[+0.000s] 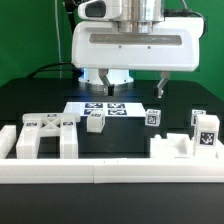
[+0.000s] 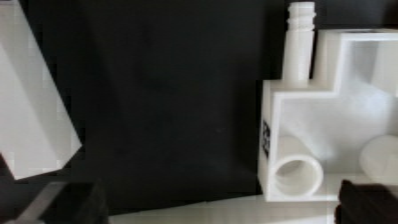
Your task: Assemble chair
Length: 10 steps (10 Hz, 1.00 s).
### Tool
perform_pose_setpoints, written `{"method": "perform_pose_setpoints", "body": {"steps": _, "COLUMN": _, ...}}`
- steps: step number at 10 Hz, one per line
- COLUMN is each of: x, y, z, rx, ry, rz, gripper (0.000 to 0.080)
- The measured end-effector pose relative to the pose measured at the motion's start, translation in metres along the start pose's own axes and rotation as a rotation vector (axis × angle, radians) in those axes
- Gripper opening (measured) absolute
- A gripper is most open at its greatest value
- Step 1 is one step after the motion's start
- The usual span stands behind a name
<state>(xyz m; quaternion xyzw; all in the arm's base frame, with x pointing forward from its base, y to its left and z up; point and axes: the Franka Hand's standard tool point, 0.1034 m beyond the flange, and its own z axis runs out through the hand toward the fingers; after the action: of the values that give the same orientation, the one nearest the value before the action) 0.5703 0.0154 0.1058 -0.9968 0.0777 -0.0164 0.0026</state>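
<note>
The chair lies in loose white tagged parts on the black table. A legged frame (image 1: 45,135) stands at the exterior view's left, with a small post (image 1: 95,122) and a small block (image 1: 153,117) near the middle. Two chunkier pieces (image 1: 176,146) (image 1: 205,130) are at the right. My gripper (image 1: 160,90) hangs open above the table, left of the right-hand pieces. In the wrist view my gripper (image 2: 217,205) is open with nothing held. A blocky white piece (image 2: 329,110) with a thin post (image 2: 302,30) and a round socket (image 2: 294,178) lies below it. Beside that is a flat white slab (image 2: 32,100).
The marker board (image 1: 100,107) lies flat in front of the robot's white base (image 1: 125,45). A long low white border rail (image 1: 110,172) runs along the table's front edge. Bare black table shows between the slab and the blocky piece (image 2: 169,100).
</note>
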Motion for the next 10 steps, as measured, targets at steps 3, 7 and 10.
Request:
{"method": "perform_pose_setpoints", "body": {"steps": 3, "x": -0.001, "y": 0.000, "z": 0.001, "rx": -0.001, "ry": -0.002, "rz": 0.000, "gripper": 0.0649}}
{"method": "perform_pose_setpoints", "body": {"steps": 7, "x": -0.045, "y": 0.070, "z": 0.020, "rx": -0.008, "ry": -0.073, "rz": 0.012, "gripper": 0.0649}}
{"method": "perform_pose_setpoints", "body": {"steps": 10, "x": -0.047, "y": 0.074, "z": 0.023, "rx": -0.008, "ry": -0.083, "rz": 0.019, "gripper": 0.0649}}
